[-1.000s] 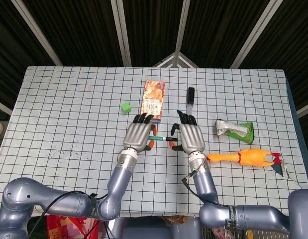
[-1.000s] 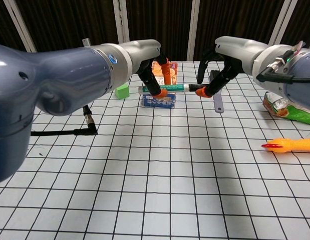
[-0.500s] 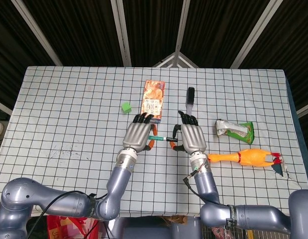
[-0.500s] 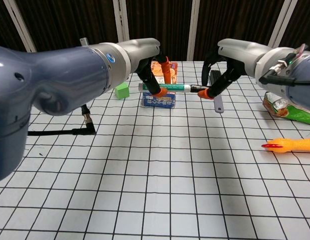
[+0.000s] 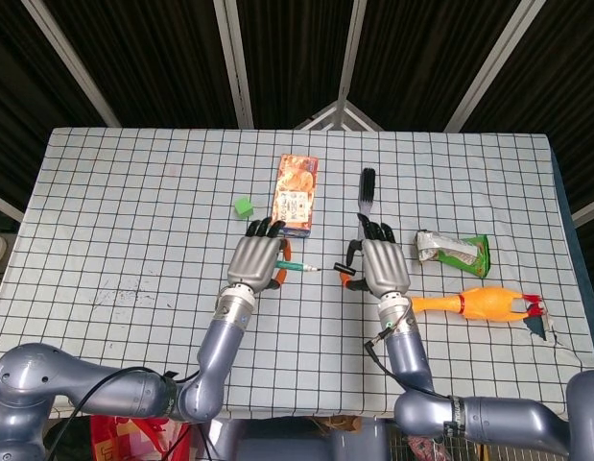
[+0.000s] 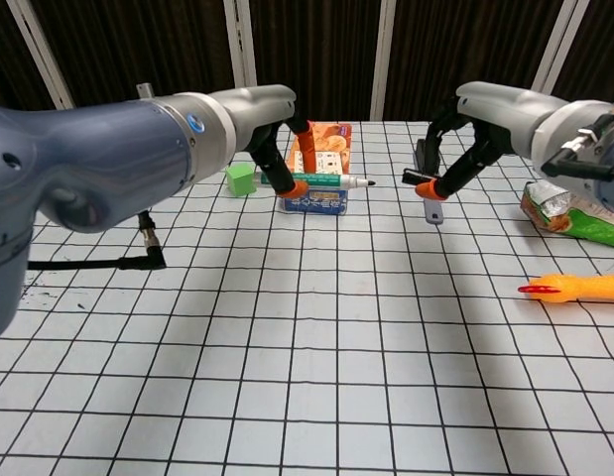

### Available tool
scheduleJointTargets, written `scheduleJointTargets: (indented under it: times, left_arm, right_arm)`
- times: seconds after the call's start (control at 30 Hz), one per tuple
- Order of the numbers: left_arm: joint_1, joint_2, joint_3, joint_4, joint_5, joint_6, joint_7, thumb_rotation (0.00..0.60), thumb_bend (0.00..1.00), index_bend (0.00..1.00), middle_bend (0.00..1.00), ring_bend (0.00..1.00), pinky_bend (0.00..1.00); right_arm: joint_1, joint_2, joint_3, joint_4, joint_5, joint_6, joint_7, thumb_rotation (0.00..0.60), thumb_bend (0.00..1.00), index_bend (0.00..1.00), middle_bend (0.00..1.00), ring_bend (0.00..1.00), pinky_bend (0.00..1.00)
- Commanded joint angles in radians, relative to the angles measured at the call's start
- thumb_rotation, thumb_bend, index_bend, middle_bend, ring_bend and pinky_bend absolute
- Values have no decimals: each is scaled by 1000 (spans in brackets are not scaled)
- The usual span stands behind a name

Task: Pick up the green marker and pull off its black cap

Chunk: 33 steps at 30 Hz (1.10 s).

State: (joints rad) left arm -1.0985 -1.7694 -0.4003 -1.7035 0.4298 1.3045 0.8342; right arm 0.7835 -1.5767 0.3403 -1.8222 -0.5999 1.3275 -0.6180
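Note:
My left hand (image 6: pixel 280 159) (image 5: pixel 255 260) holds the green marker (image 6: pixel 324 181) (image 5: pixel 297 266) level above the table, its bare tip pointing toward my right hand. The black cap (image 6: pixel 418 178) (image 5: pixel 348 280) is off the marker, pinched in my right hand (image 6: pixel 463 149) (image 5: pixel 381 266). A clear gap separates the cap from the marker's tip. Both hands hover over the middle of the checked table (image 5: pixel 133 211).
A snack box (image 5: pixel 297 191) lies just behind the hands, a green cube (image 5: pixel 243 206) to its left. A black brush (image 5: pixel 367 188) lies behind my right hand. A green packet (image 5: pixel 455 252) and a rubber chicken (image 5: pixel 474 303) sit at the right.
The cap has come off the marker. My left hand moved left with the marker and my right hand moved right with the cap, opening a gap between them.

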Motion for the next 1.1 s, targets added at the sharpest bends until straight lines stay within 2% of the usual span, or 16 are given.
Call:
scheduleJointTargets:
  times: [0.03,0.13,0.23,0.3,0.4,0.43,0.5,0.6,0.77,0.9,1.1]
  left_arm:
    - [16,18,18,-8,6,4,1,600,536,596,95,0,0]
    - [40,37,32,-12,16,3,-20,600,536,596,95,0,0]
    - [63,55,52,-8,29,-10,-40,600,536,591,95,0,0]
    - [75,62,67,1,38,-27,-54,600,536,546,94,0,0]
    - [90,70,84,14,46,-66,-80,600,535,381,84,0,0]
    - [92,72,89,19,46,-78,-83,600,535,308,79,0,0]
    - [96,75,94,24,52,-98,-93,600,535,223,71,0,0]
    - [97,78,98,25,64,-109,-101,600,535,188,61,0,0]
    - [107,94,99,6,84,-104,-114,600,535,150,30,0,0]
    - [135,139,102,-39,127,-85,-144,600,537,130,23,0,0]
    - [220,278,154,-164,206,-12,-160,600,538,91,18,0,0]
  right_arm:
    - [-8,5,-19,13,4,-18,2,600,373,694,72,100,36]
    - [-17,-1,-39,39,0,-44,19,600,373,691,72,100,36]
    - [-21,-11,-57,63,3,-75,30,600,374,624,71,99,36]
    - [-19,-17,-67,76,13,-93,24,600,374,495,71,95,36]
    - [-15,-30,-67,88,24,-102,21,600,358,302,71,83,32]
    - [-13,-33,-64,88,30,-102,20,600,345,256,70,81,29]
    - [-10,-38,-58,85,36,-96,15,600,293,139,63,72,23]
    - [-8,-42,-49,78,39,-84,13,600,264,48,52,68,22]
    - [-24,-21,-31,51,16,-66,45,600,263,18,52,68,22]
    - [-61,40,-25,12,-37,-42,88,600,263,41,52,68,22]
    - [-138,163,-88,-4,-172,27,95,600,263,87,52,68,22]
